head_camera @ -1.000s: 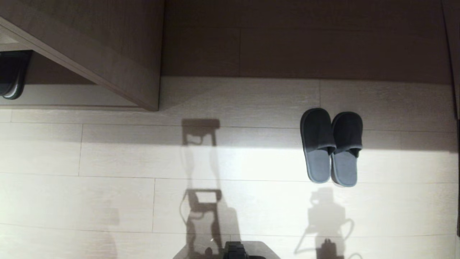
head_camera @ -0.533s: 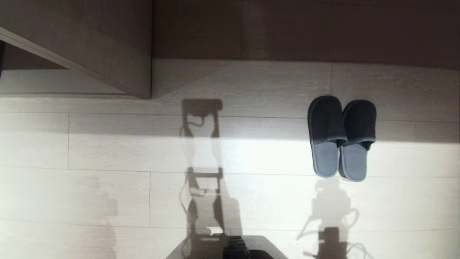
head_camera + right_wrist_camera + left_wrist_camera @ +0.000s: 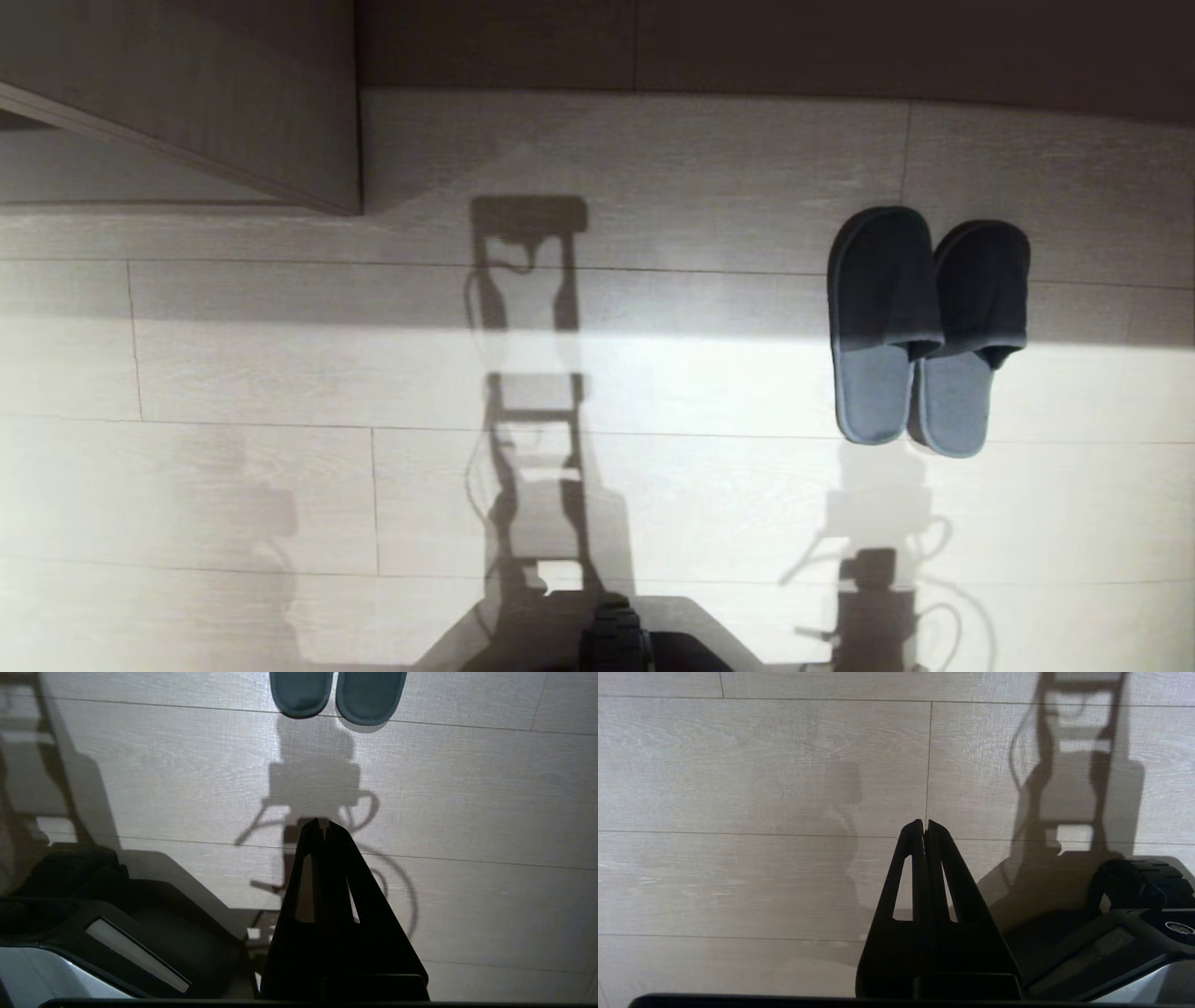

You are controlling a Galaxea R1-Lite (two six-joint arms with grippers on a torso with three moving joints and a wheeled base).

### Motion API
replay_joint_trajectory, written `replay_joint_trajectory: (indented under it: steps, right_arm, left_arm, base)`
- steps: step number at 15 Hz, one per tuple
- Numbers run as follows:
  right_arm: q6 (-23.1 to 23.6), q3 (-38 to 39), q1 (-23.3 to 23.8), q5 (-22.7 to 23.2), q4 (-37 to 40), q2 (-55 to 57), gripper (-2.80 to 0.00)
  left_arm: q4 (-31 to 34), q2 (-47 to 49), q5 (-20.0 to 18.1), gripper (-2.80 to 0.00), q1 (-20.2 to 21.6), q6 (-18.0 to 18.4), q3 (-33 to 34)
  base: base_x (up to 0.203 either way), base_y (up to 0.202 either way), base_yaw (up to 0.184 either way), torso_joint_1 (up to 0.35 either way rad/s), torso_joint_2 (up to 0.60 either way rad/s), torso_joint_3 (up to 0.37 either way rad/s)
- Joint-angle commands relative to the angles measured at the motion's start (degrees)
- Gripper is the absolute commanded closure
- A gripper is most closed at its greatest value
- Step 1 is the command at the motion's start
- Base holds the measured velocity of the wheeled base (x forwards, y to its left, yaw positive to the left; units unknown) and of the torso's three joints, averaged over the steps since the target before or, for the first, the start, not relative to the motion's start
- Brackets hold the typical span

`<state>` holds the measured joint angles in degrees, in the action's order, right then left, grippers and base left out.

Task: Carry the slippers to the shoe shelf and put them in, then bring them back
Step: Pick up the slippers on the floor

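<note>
The slippers [image 3: 924,327], a grey-blue pair, lie side by side on the pale floor at the right of the head view, toes pointing away from me. Their heels show at the edge of the right wrist view [image 3: 301,693]. A corner of the light-brown shoe shelf [image 3: 233,93] fills the upper left of the head view. My right gripper [image 3: 322,823] hangs shut and empty above the floor, short of the slippers' heels. My left gripper [image 3: 924,823] is shut and empty over bare floor. Neither gripper shows in the head view.
A dark wood wall panel [image 3: 747,42] runs along the back behind the slippers. My own dark base [image 3: 607,644] sits at the near edge, and it also shows beside each gripper [image 3: 1134,933] [image 3: 93,933]. Shadows of my arms fall on the plank floor [image 3: 233,373].
The whole head view has shifted, so the camera moved: the shelf slid up and left and the slippers appear larger and higher. The black shoe in the shelf has left the view. The slippers lie unmoved.
</note>
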<state>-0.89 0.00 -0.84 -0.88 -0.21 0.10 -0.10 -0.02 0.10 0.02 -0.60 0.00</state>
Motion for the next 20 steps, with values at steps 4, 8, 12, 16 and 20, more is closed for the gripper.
replay_joint_trajectory:
  steps: [4,8,12,16,20]
  right_arm:
    - [0.3,0.0,0.0,0.0,0.0,0.1,0.00]
    - [0.2,0.0,0.0,0.0,0.0,0.1,0.00]
    - [0.2,-0.1,0.0,0.0,-1.0,0.1,0.00]
    - [0.7,-6.1,0.0,2.0,-1.9,3.7,0.00]
    - [1.2,-12.4,-0.3,2.9,-9.8,24.9,0.00]
  left_arm:
    - [0.0,0.0,0.0,0.00,0.0,0.0,0.0]
    - [0.0,0.0,0.0,0.00,0.0,-0.1,0.0]
    - [0.0,0.0,0.0,0.00,0.0,0.1,0.0]
    - [0.0,0.0,0.0,0.00,0.0,0.2,0.1]
    - [0.0,-0.1,0.0,0.00,0.1,0.2,0.0]
  base:
    - [0.000,0.000,0.000,0.003,0.00,-0.198]
    - [0.000,0.000,0.000,0.005,0.00,-0.061]
    - [0.000,0.000,0.000,0.000,0.00,0.000]
    - [0.000,0.000,0.000,0.000,0.00,0.000]
    - [0.000,0.000,0.000,0.000,0.00,0.000]
